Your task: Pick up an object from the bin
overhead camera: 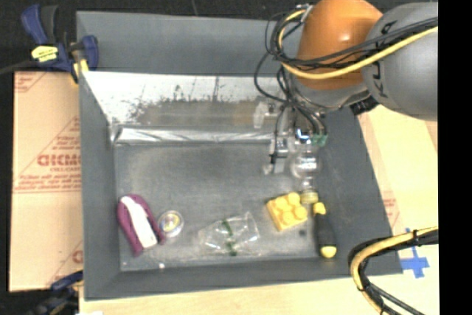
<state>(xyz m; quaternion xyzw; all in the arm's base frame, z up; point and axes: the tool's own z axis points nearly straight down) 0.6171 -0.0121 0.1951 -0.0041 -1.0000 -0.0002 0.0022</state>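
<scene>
Gripper [291, 158], spread or closed I cannot tell, sits just beside the yellow block [286, 212].

Left of the pincer [291, 158] the bin floor [192, 173] lies bare and open. Just on its near side a yellow block [286, 211] and a black-handled tool [323, 232] bar the way; the sloped back wall [184, 114] rises close behind it.
</scene>
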